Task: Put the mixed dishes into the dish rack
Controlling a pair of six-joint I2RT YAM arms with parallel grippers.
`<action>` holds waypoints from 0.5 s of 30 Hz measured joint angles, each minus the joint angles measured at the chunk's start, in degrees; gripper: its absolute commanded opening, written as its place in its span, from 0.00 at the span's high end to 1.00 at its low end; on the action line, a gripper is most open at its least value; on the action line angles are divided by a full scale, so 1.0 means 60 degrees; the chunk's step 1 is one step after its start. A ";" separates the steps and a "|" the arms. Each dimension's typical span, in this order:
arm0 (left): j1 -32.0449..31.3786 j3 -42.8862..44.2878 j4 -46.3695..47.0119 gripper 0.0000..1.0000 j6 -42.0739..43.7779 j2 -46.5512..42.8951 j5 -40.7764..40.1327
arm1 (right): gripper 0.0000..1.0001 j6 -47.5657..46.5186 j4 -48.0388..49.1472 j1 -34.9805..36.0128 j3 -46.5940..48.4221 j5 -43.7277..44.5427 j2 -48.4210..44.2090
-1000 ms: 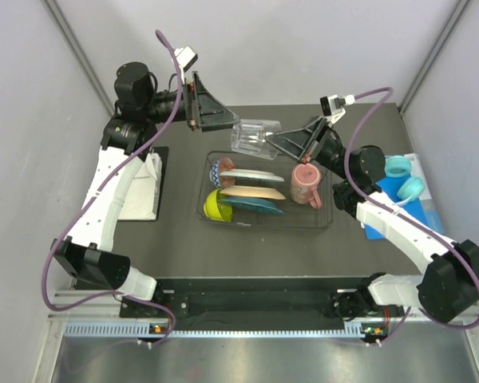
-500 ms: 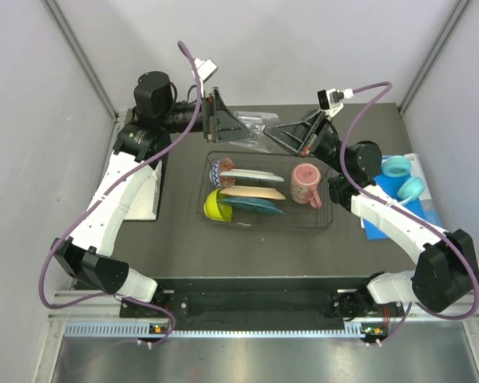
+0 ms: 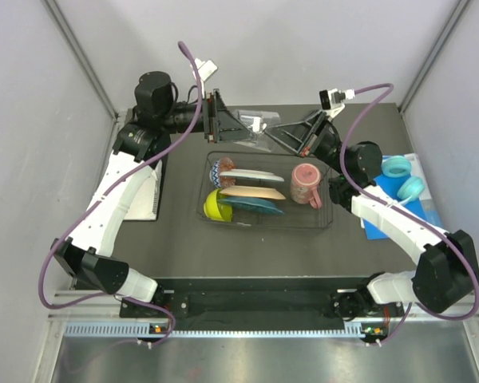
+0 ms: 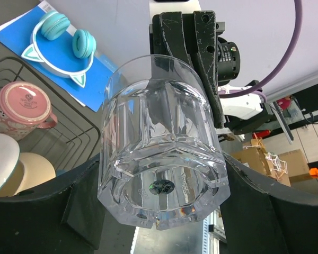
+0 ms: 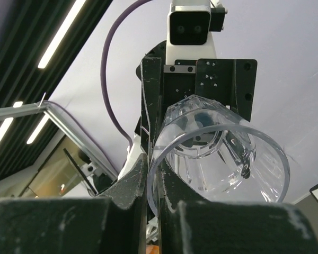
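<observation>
The clear glass (image 3: 256,125) hangs on its side in the air behind the dish rack (image 3: 328,214), held between both grippers. My right gripper (image 3: 271,134) is shut on its rim (image 5: 160,174), one finger inside and one outside. My left gripper (image 3: 241,128) is round the thick base (image 4: 161,196), a pad against each side. In the rack stand the white plate (image 3: 251,175), the peach plate (image 3: 253,192), the teal plate (image 3: 257,207), the lime-green bowl (image 3: 215,205), the blue-patterned bowl (image 3: 221,167) and the pink mug (image 3: 306,183).
Turquoise headphones (image 3: 404,177) lie on a blue sheet at the right edge. A clipboard with white paper (image 3: 142,190) lies at the left, under my left arm. Grey walls close in the back and both sides.
My left arm has swung right to meet the glass, and its jaws have narrowed onto the base. The right gripper has carried the glass a little back and kept hold of the rim.
</observation>
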 measured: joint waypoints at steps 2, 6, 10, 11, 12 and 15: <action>0.0000 0.0069 -0.0189 1.00 0.0164 0.0000 -0.0076 | 0.37 -0.0087 -0.0211 0.0000 -0.0055 0.0000 -0.0102; -0.0018 0.0590 -0.0922 1.00 0.0984 0.0007 -0.0463 | 0.01 -0.0794 -0.1861 -0.0044 -0.0189 -0.0251 -0.0739; -0.0219 0.2018 -0.2692 1.00 0.2878 0.0153 -0.1220 | 0.00 -0.2259 -0.4488 -0.0535 -0.0390 -0.0463 -0.2135; -0.0364 0.2313 -0.3093 1.00 0.3391 0.0178 -0.1504 | 0.00 -0.2659 -0.5191 -0.0754 -0.0401 -0.0481 -0.2554; -0.0510 0.2506 -0.3486 1.00 0.3854 0.0182 -0.1759 | 0.01 -0.3045 -0.5803 -0.0962 -0.0419 -0.0474 -0.2903; -0.1625 0.2914 -0.4845 1.00 0.5657 0.0255 -0.3184 | 0.00 -0.4630 -0.8422 -0.1585 -0.0386 0.0076 -0.4342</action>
